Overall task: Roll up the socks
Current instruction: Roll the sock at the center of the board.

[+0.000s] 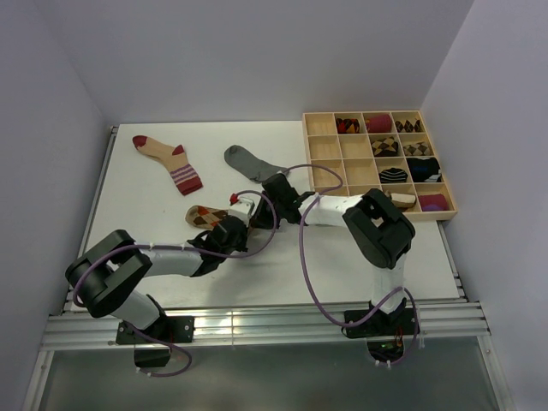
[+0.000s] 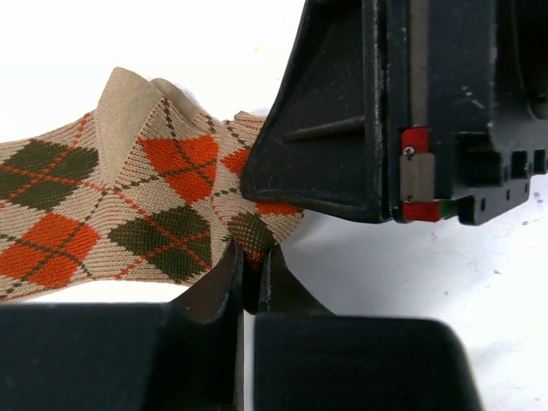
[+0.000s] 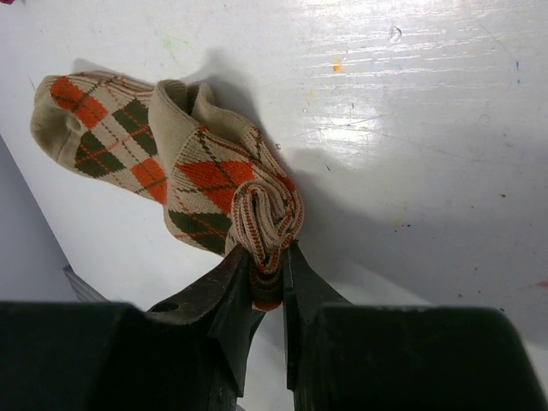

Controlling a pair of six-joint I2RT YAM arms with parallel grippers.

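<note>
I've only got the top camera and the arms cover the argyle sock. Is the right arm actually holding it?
Observer: Yes. The right wrist view shows the right fingers clamped on a bunched, rolled-up end of the argyle sock.
Operator: And the left arm?
Observer: The left fingers are shut on a thin edge of the same sock.
Operator: Is the whole sock rolled up?
Observer: No. Only the gripped end is bunched; the far end lies flat and unrolled on the table.
</note>
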